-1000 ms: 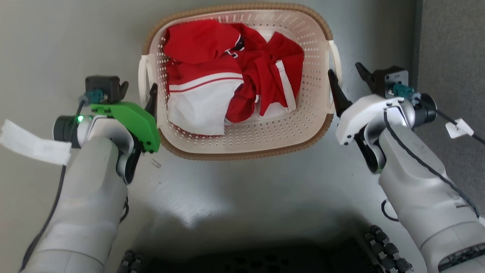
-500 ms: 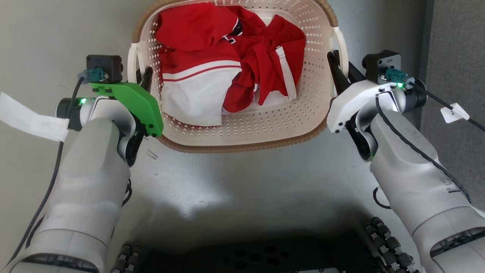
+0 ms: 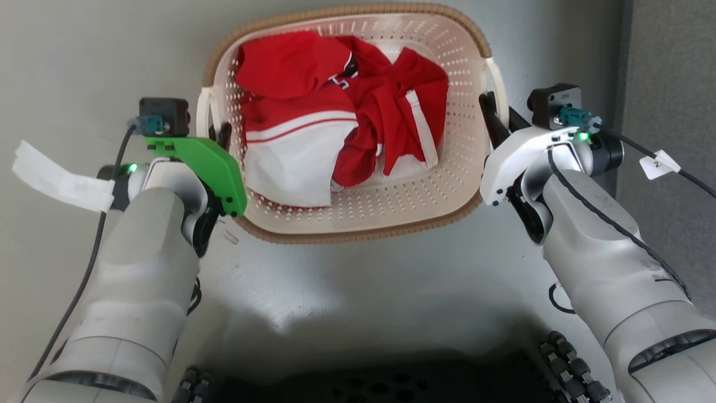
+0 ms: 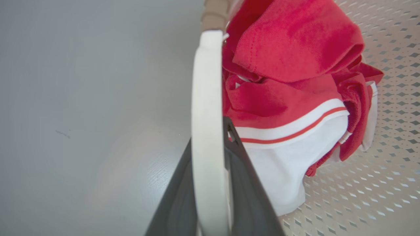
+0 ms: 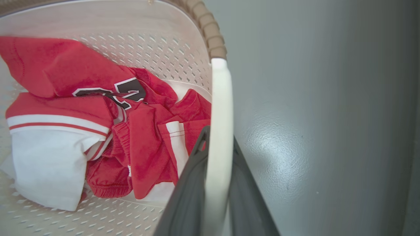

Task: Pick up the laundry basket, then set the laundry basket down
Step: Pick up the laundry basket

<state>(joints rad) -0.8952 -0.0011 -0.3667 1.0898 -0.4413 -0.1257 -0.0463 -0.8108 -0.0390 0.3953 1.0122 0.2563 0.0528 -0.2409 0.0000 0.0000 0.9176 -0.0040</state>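
Left end effector [image 3: 219,130] clamps perforated basket's [image 3: 363,208] handle [image 4: 206,98]

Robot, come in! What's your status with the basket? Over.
Left claw shut on left handle, right claw on right handle. Laundry basket gripped both sides, red clothes inside. Nothing seen blocking.

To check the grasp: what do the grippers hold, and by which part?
The laundry basket: the left gripper grips its left white handle, the right gripper its right handle.

Bright; soft floor [image 3: 291,302] glare — sharp.
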